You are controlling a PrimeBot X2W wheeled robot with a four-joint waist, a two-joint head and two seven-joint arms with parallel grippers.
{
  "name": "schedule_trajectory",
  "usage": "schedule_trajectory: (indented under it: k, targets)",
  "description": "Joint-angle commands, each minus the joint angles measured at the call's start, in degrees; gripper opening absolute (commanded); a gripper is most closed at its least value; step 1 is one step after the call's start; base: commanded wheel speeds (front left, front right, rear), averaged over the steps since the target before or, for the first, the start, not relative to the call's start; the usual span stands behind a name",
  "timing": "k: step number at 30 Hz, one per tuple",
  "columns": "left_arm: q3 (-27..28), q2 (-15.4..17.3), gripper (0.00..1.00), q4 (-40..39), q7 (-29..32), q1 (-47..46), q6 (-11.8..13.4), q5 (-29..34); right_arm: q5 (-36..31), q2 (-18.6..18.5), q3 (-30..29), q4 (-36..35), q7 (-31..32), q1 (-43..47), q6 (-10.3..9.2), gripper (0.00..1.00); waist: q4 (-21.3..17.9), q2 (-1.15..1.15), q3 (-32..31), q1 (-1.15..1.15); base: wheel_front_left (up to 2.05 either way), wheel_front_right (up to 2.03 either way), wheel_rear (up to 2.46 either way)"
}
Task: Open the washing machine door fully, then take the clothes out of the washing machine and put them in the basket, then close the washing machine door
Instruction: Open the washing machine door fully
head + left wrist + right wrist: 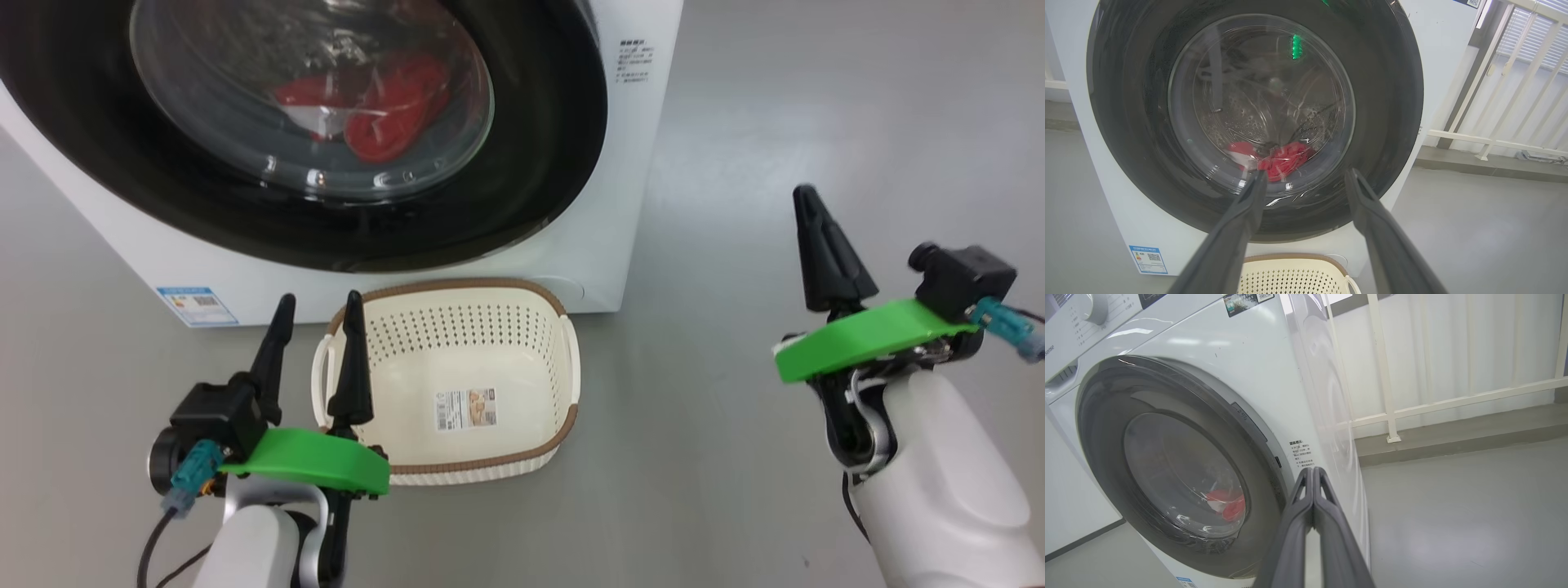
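Right gripper (808, 200): our nearest tool, fingers pressed together on nothing, hanging over bare floor to the right of the washer and well apart from the door.
Left gripper (319, 304): fingers spread and empty, raised in front of the door's lower part. We judge it best moved from there, out of the door's swing.
Washer (620, 204): white front-loader facing us. We work from its right front corner.
Door (555, 163): shut flush against the front, so opening it is our step in hand. We judge the hinge to be on the left, so our pull should follow an arc outward and leftward until the door stands fully wide.
Basket (457, 335): empty, on the floor just beside the washer's foot, below the door. We should check that the door clears its rim.
Clothes (392, 122): red, low in the drum behind the glass, out of our reach until the door is open.
Recess (1248, 420): a grey slot at the door's right edge, likely the handle. We bring the closed fingertips in there as a hook, seat them well, then pull steadily, lest they slip off the glossy rim.
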Motion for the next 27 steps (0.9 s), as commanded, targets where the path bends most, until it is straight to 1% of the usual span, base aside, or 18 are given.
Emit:
schedule_trajectory:
  k: [1,4,7,9,12,15,20,27]
  targets:
    - [1.8,1.4,1.00,-2.0,-0.7,-2.0,-0.5,0.4,1.6,0.2,1.4,-1.3,-0.4,-2.6,0.02,0.00,0.8,0.00,2.4,0.00,0.00,0.00,0.00]
    - [1.9,1.4,1.00,-3.0,-0.7,-2.7,-0.6,0.8,7.6,0.2,1.7,-1.1,-0.4,-4.9,0.02,0.00,1.1,0.00,4.5,0.00,0.00,0.00,0.00]
    - [1.8,1.4,1.00,-3.9,-0.7,-3.5,-0.7,1.1,18.1,0.2,3.0,-1.2,-0.4,-7.3,0.02,0.00,1.5,0.00,6.5,0.00,0.00,0.00,0.00]
    - [1.7,1.4,1.00,-4.4,-0.7,-3.7,-0.8,0.1,23.7,0.2,4.0,-1.3,-0.3,-8.9,0.02,0.00,1.6,0.00,7.6,0.00,0.00,0.00,0.00]
    - [1.3,1.4,1.00,-5.4,-0.7,-4.3,-0.7,-0.3,30.6,0.2,4.6,-1.8,0.9,-11.3,0.02,0.00,1.8,0.00,9.1,0.00,0.00,0.00,0.00]
    - [0.7,1.4,1.00,-6.7,-0.7,-4.8,-0.5,-0.7,36.0,0.2,4.4,-2.5,2.8,-13.4,0.02,0.00,1.9,0.00,10.5,0.00,0.00,0.00,0.00]
    - [0.2,1.4,1.00,-7.9,-0.7,-5.4,-0.4,-1.0,46.5,0.1,2.8,-3.2,9.0,-16.3,0.02,0.00,2.2,0.00,12.5,0.00,0.00,0.00,0.00]
    - [-0.2,1.4,1.00,-8.9,-0.7,-5.7,-0.3,-1.6,58.1,-0.8,0.5,-2.1,19.9,-20.0,0.02,0.00,3.2,0.00,15.1,0.00,0.00,0.00,0.00]
